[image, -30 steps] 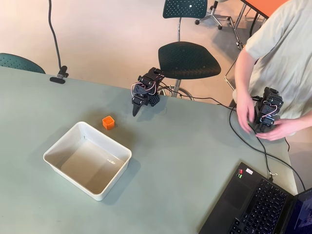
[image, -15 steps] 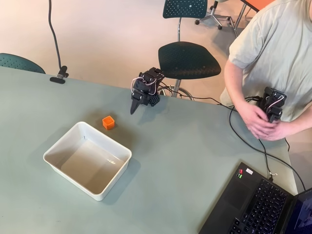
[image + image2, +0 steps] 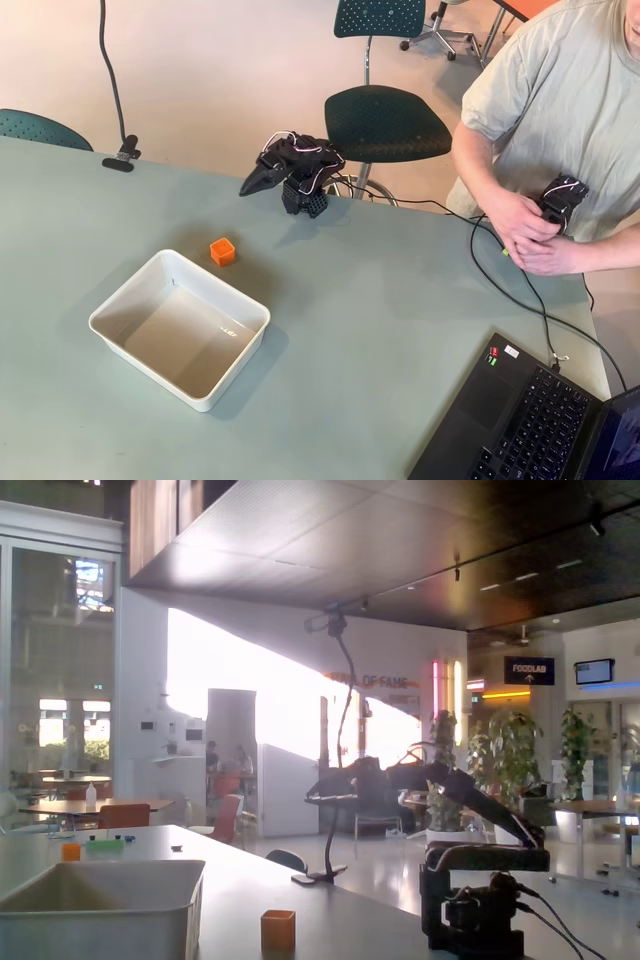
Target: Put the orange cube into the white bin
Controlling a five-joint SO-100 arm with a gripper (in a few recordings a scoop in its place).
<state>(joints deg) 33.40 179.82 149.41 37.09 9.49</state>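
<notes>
One risk: the jaws (image 3: 248, 186), seemingly closed and empty, hang high above the orange cube (image 3: 222, 251), so a hasty descent could knock it against the white bin (image 3: 110, 306).

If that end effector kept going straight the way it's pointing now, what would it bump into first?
Probably nothing: the end effector points left, raised above the table, passing behind the cube and bin. Depth is uncertain.

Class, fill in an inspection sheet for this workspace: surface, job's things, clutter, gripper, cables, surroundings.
Surface: grey-green table.
Job's things: orange cube on the table beside the white bin, not in it.
Clutter: laptop at the table's corner.
Gripper: gripper raised, clear of the cube; open or shut cannot be told.
Cables: black cable across the table.
Surroundings: chair, a person at the table's right side.
</notes>
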